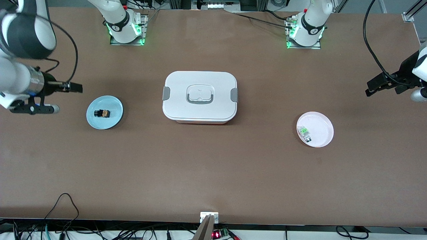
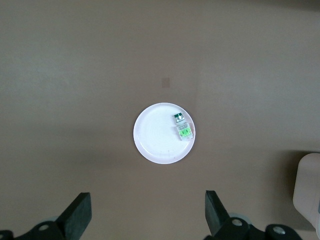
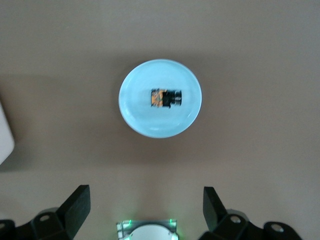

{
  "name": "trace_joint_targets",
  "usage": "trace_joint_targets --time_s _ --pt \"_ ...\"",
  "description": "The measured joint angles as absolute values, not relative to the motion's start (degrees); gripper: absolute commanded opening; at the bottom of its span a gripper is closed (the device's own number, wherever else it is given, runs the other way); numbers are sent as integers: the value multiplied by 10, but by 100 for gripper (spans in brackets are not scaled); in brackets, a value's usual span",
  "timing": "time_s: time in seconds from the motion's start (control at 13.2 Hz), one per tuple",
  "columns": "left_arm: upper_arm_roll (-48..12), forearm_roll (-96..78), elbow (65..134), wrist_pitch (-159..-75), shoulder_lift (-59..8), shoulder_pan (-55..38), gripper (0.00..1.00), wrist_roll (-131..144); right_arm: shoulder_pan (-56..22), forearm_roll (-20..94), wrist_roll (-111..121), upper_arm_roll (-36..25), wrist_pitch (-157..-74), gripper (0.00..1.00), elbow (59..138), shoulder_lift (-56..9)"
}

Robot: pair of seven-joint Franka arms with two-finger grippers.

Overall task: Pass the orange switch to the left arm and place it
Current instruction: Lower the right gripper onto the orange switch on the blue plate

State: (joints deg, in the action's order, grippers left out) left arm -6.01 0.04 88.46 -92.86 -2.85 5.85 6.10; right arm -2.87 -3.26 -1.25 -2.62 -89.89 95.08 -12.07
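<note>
Orange switch [image 1: 102, 113] lies on its side in the middle of a blue plate [image 1: 113, 103]. The plate sits on the counter [image 1: 213, 173] toward the right arm's end, at nine o'clock from the big white box [image 1: 200, 96], well apart from it.

A pink plate [image 1: 322, 128] is the thing nearest to the front camera. It is at about four o'clock from the box, toward the left arm's end. A small green and clear part [image 1: 305, 133] lies in it, close to the rim.

The box is in the middle of the counter with its lid on.

The right end effector [image 3: 145, 207] hangs over the counter at nine o'clock from the blue plate. Its fingers [image 3: 75, 205] are spread wide and hold nothing.

The left end effector [image 2: 147, 212] hangs over the counter at two o'clock from the pink plate. It is spread wide too, with nothing in it.
</note>
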Motion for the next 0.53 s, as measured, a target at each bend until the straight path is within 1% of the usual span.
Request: trace_joint_targets --time_s 0.3,0.53 --pt "-62 0 885 -928 -33 55 100 61 -4 -34 10 -32 -1057 100 1040 -169" --pt "-62 0 885 -928 -35 56 100 61 -5 -34 10 -31 -1163 100 1124 -174"
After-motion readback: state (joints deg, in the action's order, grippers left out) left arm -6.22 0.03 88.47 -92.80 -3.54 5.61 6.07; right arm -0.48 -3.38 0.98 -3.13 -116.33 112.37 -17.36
